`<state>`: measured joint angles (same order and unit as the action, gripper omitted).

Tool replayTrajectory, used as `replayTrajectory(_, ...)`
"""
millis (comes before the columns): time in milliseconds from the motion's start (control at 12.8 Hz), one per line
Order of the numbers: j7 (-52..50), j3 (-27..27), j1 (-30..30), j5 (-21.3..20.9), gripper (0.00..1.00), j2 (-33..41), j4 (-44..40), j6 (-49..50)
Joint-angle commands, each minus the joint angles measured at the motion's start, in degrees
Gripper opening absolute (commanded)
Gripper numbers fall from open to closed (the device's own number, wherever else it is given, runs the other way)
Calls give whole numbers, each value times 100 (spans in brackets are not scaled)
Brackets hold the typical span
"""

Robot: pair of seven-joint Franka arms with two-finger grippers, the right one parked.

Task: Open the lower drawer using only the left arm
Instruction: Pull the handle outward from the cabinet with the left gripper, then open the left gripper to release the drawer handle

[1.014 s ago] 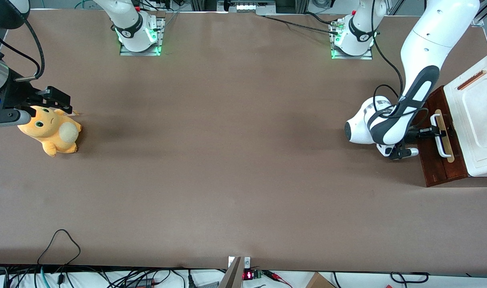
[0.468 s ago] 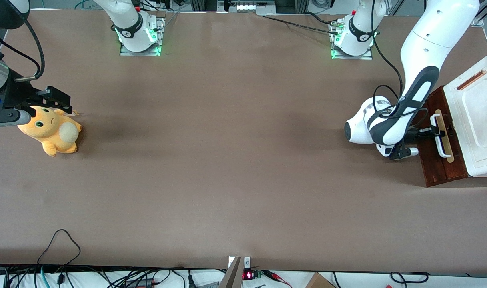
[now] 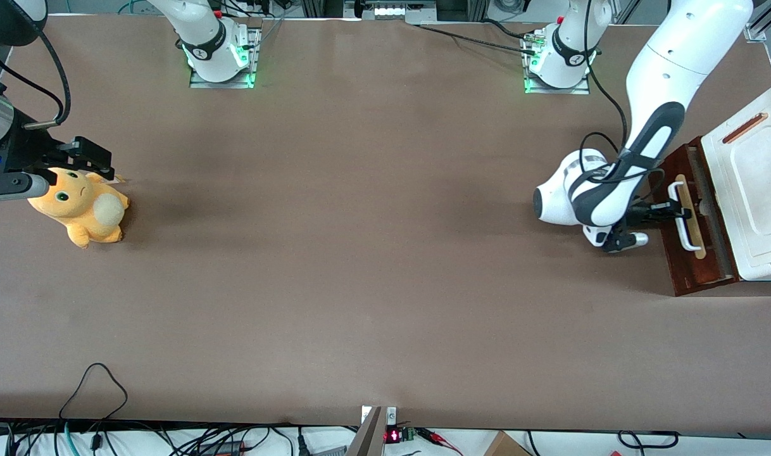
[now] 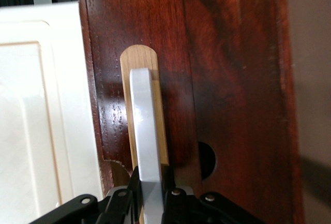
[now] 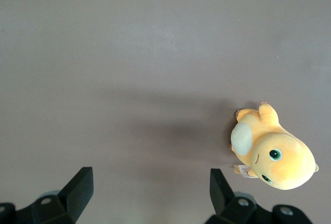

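Note:
The left arm (image 3: 661, 69) reaches down to the cabinet at the working arm's end of the table. Its gripper (image 3: 673, 209) is in front of the lower drawer (image 3: 692, 161) and is shut on the drawer's white loop handle (image 3: 682, 218). The drawer's dark red-brown front stands a little way out from the white cabinet top (image 3: 756, 183), with a narrow gap between them. In the left wrist view the gripper (image 4: 150, 175) pinches the handle (image 4: 145, 120) over its pale wood strip (image 4: 139, 61). The drawer front (image 4: 134, 32) and the cabinet top (image 4: 26, 105) show there too.
A yellow plush toy (image 3: 81, 206) lies toward the parked arm's end of the table and shows in the right wrist view (image 5: 271, 149). A second dark wood panel with a round hole (image 4: 207, 159) lies beside the drawer front. Cables (image 3: 94, 380) trail at the table edge nearest the front camera.
The gripper has moved toward the parked arm's end with the handle in it. The lower drawer front has slid out from the cabinet, and a gap has opened.

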<state>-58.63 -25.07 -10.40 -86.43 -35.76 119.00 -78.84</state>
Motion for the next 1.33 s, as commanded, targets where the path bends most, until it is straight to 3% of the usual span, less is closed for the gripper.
replayTrajectory(0,159,-218,433,-76,4,34,-70,166)
replayTrajectory(390,150,-244,574,170,4,8,-79,176)
replayTrajectory(468,159,-244,574,179,12,8,-79,176)
replayTrajectory(546,176,-244,566,179,37,-1,-79,176)
replayTrajectory(624,185,-235,522,188,87,7,-79,167)
replayTrajectory(702,176,-244,504,197,100,16,-79,158)
replayTrajectory(1014,273,-262,513,433,100,182,-201,88)
replayTrajectory(1248,421,-358,539,1345,100,524,-850,-280)
